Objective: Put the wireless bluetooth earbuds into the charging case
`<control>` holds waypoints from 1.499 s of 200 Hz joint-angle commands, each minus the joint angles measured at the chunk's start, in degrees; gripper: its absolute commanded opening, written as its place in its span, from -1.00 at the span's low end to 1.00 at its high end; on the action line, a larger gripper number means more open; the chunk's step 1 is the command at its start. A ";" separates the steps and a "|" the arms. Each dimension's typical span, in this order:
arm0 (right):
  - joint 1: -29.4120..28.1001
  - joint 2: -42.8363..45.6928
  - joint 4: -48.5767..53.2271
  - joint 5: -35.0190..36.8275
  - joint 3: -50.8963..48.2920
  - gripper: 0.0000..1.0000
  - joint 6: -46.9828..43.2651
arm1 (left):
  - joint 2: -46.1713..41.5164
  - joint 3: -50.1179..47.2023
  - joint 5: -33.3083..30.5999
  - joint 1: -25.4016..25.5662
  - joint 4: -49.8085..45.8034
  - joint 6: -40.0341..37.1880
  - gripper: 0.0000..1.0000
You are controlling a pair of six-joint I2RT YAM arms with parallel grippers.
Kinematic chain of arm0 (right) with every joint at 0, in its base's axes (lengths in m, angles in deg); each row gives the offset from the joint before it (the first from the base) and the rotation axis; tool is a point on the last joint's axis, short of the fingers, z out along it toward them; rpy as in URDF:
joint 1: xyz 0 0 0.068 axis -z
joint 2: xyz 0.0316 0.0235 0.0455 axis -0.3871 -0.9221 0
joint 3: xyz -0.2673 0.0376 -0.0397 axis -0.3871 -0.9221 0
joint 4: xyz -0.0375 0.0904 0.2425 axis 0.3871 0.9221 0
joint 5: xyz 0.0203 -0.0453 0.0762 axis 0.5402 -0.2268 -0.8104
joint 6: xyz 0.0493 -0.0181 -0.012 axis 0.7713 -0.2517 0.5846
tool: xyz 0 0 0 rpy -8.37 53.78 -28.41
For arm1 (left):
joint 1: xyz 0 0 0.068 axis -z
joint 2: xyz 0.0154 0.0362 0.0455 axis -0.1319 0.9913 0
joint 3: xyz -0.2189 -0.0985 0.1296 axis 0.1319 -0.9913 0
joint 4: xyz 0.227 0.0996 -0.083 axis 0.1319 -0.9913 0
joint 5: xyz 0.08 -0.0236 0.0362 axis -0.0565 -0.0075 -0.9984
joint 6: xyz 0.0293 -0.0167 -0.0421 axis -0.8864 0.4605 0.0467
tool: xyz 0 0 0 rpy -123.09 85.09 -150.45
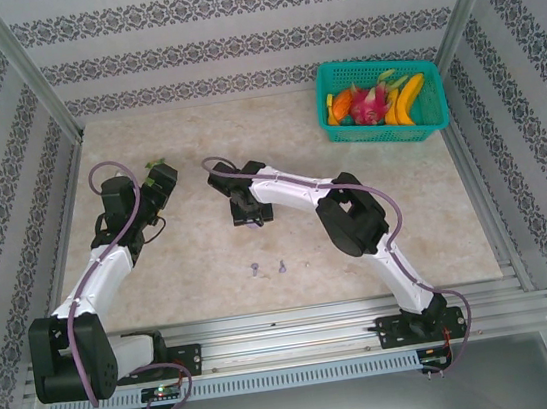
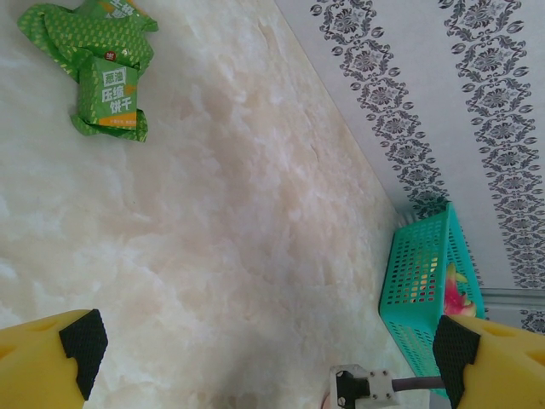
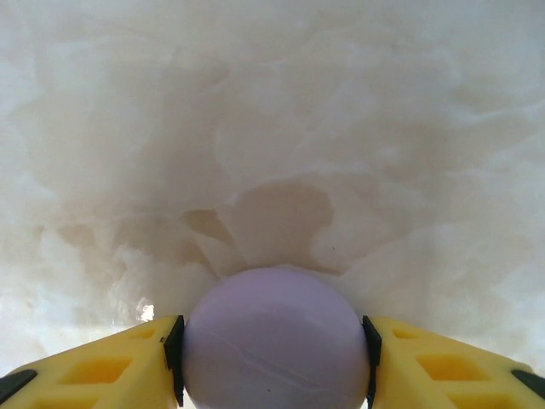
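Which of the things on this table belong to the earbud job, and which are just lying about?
Job:
purple round case, in the right gripper
two purple earbuds

Lying about:
green snack packets
teal basket holding fruit

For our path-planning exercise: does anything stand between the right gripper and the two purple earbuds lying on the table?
Nothing visible on the table: bare marble top separates the right gripper from the purple earbuds. However, its jaws are closed on a round lilac case, which fills the gap between them.
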 commanded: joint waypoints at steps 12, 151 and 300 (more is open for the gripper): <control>0.49 -0.48 3.82 2.27 1.02 0.09 -14.98 | 0.60 -0.51 0.56 0.54 2.74 0.97 0.99; 1.01 5.48 2.78 1.87 -1.83 0.49 15.49 | 0.16 -0.41 0.26 0.84 2.22 0.93 1.00; -0.24 -2.42 5.51 1.84 4.14 0.45 17.00 | 0.25 -0.24 0.01 1.33 2.13 1.03 0.99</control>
